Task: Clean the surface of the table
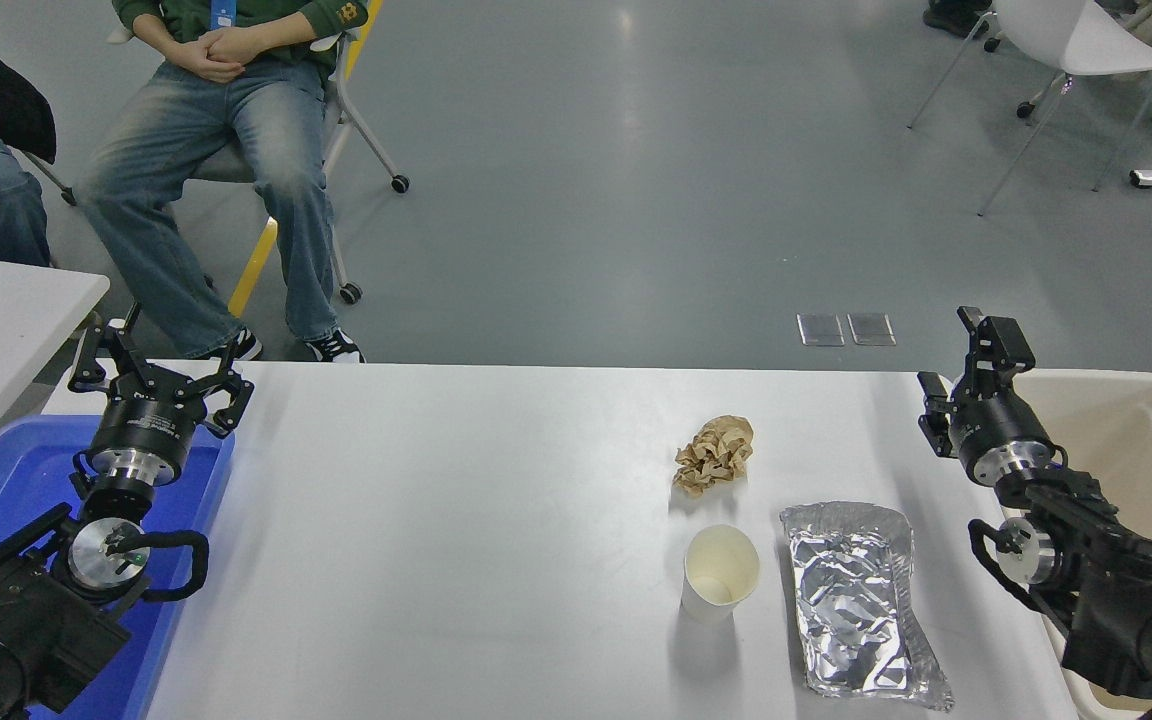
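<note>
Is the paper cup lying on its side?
No, the paper cup stands upright on the table surface, its open mouth facing up, in front of the crumpled brown paper and to the left of the foil.

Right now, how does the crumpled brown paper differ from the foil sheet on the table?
The crumpled brown paper is a small matte brown ball; the foil sheet is much larger, shiny silver and lies nearly flat. The paper sits farther back, behind the paper cup; the foil lies to the cup's right. Both rest loose on the table surface.

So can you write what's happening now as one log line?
right gripper: open, empty, by beige bin | left gripper: open, parked | table surface: paper wad, cup, foil
</note>
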Robot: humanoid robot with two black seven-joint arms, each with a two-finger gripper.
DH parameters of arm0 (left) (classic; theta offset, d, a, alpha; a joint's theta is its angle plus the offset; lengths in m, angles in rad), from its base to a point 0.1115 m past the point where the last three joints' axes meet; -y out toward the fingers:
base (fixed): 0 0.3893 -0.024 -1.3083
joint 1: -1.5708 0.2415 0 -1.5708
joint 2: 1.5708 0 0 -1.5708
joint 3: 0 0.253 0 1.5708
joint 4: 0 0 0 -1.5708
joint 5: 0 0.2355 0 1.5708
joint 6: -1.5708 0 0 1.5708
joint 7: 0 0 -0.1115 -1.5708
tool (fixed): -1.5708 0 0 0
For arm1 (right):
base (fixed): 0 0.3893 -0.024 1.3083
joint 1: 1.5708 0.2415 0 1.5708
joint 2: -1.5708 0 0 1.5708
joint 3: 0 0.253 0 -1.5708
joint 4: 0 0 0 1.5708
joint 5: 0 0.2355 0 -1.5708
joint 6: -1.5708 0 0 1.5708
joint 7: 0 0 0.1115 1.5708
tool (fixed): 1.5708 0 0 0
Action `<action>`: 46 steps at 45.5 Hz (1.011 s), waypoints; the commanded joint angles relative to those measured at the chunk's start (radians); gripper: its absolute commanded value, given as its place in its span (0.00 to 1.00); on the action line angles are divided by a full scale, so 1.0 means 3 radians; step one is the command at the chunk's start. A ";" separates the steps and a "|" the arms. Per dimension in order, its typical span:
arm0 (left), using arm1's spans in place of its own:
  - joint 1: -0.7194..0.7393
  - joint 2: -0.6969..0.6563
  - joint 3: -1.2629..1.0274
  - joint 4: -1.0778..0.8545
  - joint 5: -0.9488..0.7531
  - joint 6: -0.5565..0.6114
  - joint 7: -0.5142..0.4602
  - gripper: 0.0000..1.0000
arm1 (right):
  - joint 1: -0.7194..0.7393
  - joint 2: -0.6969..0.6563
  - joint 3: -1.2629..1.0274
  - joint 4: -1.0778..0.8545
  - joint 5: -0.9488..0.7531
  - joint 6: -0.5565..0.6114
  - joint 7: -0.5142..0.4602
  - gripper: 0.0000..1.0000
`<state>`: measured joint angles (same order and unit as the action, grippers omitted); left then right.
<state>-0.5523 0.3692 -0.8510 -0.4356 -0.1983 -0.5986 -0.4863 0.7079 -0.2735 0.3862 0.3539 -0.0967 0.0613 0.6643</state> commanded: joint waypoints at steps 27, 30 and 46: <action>0.0000 0.0001 -0.0001 0.0000 0.0006 -0.0014 0.0000 1.00 | -0.0033 0.0007 -0.0070 0.0129 -0.0056 0.0015 -0.0021 1.00; 0.0000 0.0001 -0.0001 0.0000 0.0006 -0.0014 0.0000 1.00 | -0.0018 -0.0034 -0.0198 0.0196 -0.0082 0.0021 -0.0077 1.00; 0.0000 0.0001 -0.0001 0.0000 0.0006 -0.0014 0.0000 1.00 | 0.0141 -0.0402 -0.0863 0.0696 -0.0204 -0.0005 -0.0118 1.00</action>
<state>-0.5523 0.3696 -0.8514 -0.4357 -0.1964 -0.6027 -0.4863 0.7225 -0.3182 0.2335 0.4544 -0.1282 0.0614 0.6351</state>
